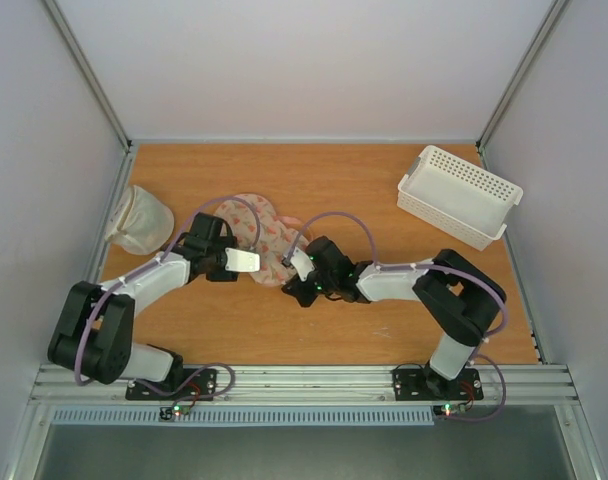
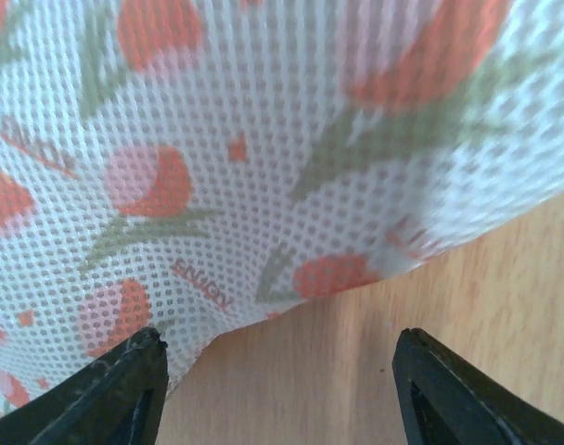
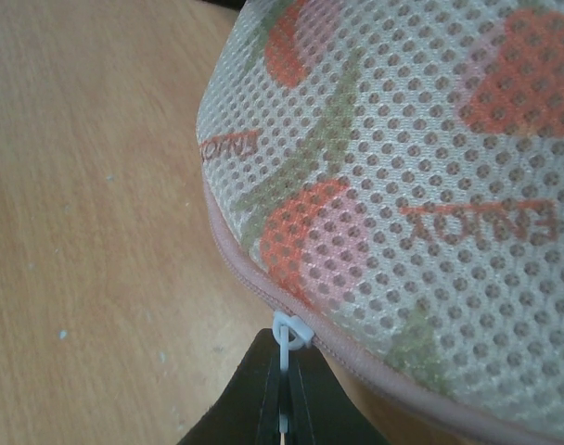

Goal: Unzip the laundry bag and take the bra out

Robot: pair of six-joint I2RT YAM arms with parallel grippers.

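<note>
Your right fingers [image 3: 254,408] are pressed together on the white zipper pull [image 3: 284,332], at the pink edge of the laundry bag [image 3: 430,139]. Your left fingers [image 2: 115,389] are spread, with the bag's curved side just ahead. "ENJOY" repeats across its mesh. The bag lies on the table [image 1: 384,185] between both arms.

From above, I see the left gripper [image 1: 246,261] and right gripper [image 1: 288,262] covering parts of the bag [image 1: 272,240], and their fingertips are too small for me to tell how they meet it. In my left wrist view the bag runs off the top and both sides and blurs toward the upper right, while the left fingers [image 2: 115,394] are cut by the bottom edge. In my right wrist view the bag is cut at top and right, the zip pull [image 3: 284,336] disappears between the right fingers [image 3: 254,403], which are cropped below, and the printed mesh hides the bag's inside.
</note>
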